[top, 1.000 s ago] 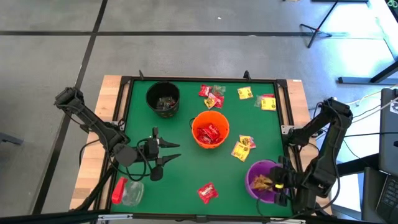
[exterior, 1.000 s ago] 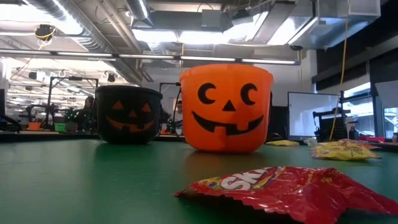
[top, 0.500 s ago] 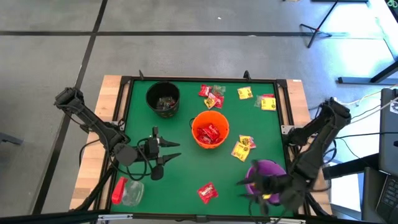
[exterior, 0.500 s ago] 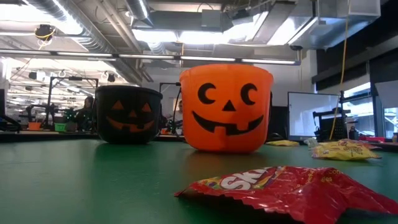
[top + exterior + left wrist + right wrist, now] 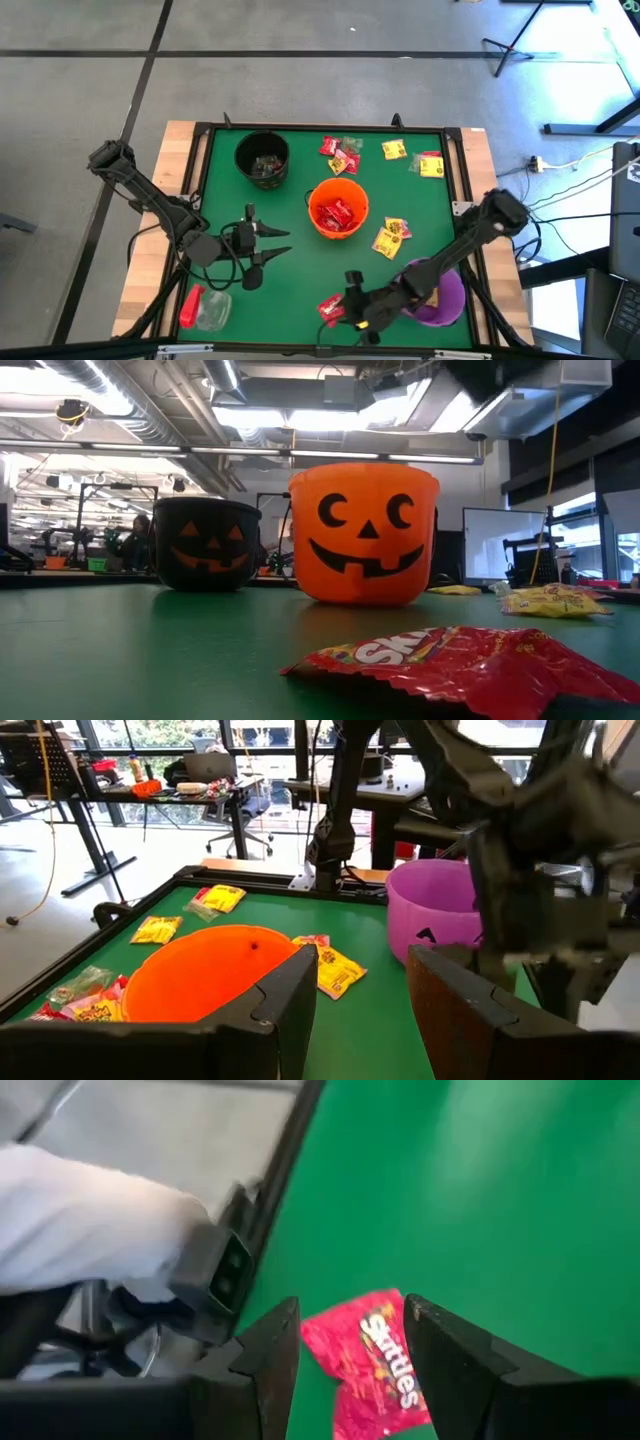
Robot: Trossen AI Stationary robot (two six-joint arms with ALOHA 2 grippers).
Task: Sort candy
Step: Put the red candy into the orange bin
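The right end effector (image 5: 352,309) has left the purple bucket (image 5: 445,297) at the tabletop's 5 o'clock corner and swung toward 6 o'clock — it now hangs, fingers parted, just beside the lone red candy packet (image 5: 331,309) (a moment ago it sat over the bucket).

Both arms are dark, nearly black, built from slim round tubes joined by thicker rounded joints, and thin black cables hang in loops along the left arm (image 5: 150,205). The right arm (image 5: 470,240) has the same black tubes and a bulky joint housing. Each gripper ends in two flat, dark, matte fingers (image 5: 265,1365) with angular edges, and the left gripper (image 5: 270,243) shows pointed tips.
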